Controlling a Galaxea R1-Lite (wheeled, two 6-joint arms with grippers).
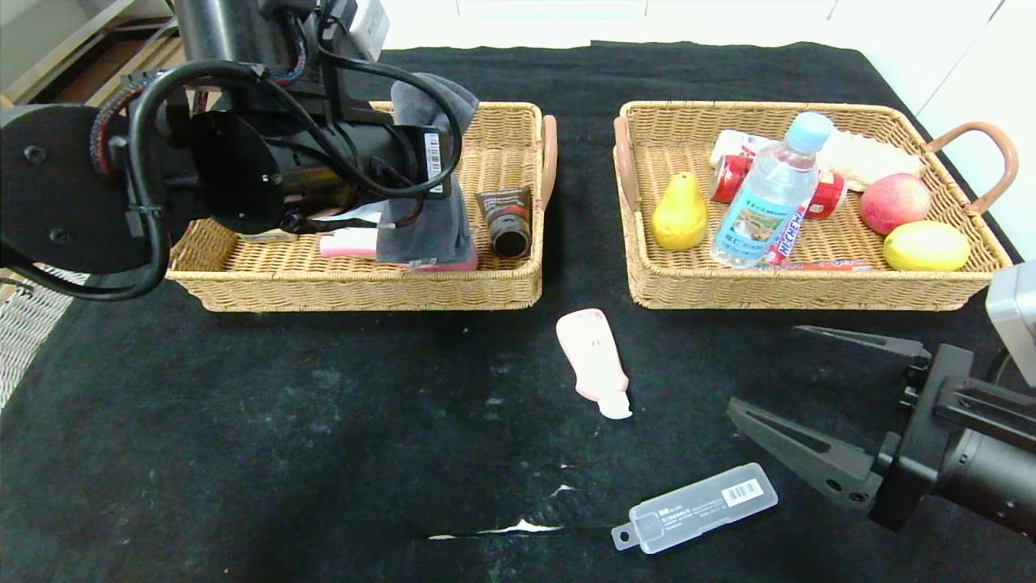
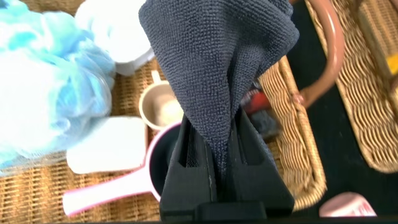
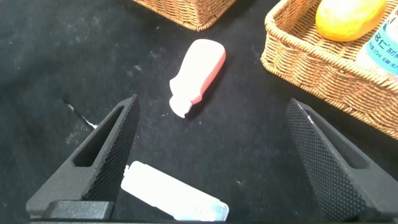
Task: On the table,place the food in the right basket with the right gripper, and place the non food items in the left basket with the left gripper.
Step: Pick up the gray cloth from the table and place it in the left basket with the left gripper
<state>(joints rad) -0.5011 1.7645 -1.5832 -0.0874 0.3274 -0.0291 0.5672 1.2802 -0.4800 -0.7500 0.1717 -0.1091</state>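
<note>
Our left gripper (image 2: 219, 163) is clamped on the soft, limp grey towel (image 2: 219, 68) above the left basket (image 1: 356, 279); our right gripper (image 1: 797, 389) gapes empty.

We see two baskets side by side on the table (image 1: 243, 453): the left basket (image 1: 356, 279) and the right basket (image 1: 809, 287), which holds the pear (image 1: 678, 214) and water bottle (image 1: 769, 194). Before them lie the squeeze tube (image 1: 595, 362) and, nearer us, the plastic case (image 1: 696, 508).

Left gripper (image 2: 214, 158) raised, fingers clamped together, pinching grey towel (image 2: 217, 68). Right gripper (image 1: 797, 380) low, jaws spread wide, holding nothing.
</note>
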